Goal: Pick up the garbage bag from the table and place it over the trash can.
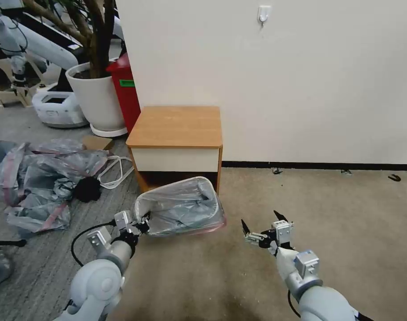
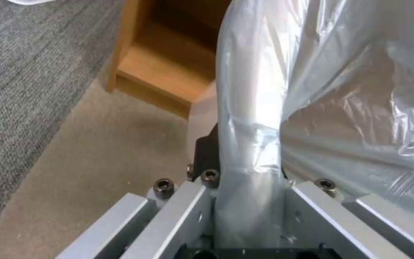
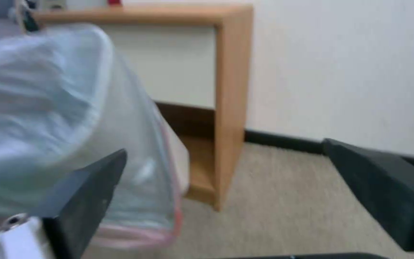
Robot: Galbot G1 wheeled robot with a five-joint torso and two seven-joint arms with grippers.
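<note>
left gripper (image 1: 143,223) jaws clamp garbage bag (image 1: 181,207) over trash can (image 3: 180,158) | right gripper (image 1: 261,225) jaws spread, beside it

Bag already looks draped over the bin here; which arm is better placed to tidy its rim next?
Probably the right. The left gripper is at the bin's near-left corner, shut on the garbage bag covering the trash can. The right gripper is open, off to the side.
</note>
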